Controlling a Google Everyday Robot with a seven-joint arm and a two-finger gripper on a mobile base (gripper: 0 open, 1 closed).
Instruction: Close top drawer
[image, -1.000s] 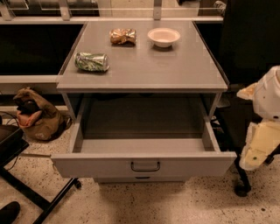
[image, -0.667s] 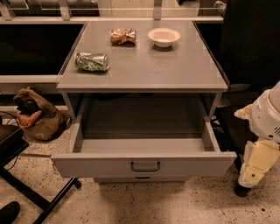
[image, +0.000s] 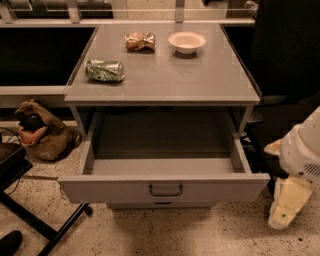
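camera view shows us the top drawer (image: 210, 189) pulled far out beneath the grey table (image: 175, 80). our gripper (image: 287, 202) hangs low beside the drawer's right front corner, apart from it, and is open.

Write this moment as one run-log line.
top drawer: open | gripper: low, right of drawer front | contact: cannot tell | task: not done

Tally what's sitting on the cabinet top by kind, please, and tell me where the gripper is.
Can: 1
Snack bag: 1
Bowl: 1
Total: 3
The gripper hangs low, right of the open top drawer, not touching it.
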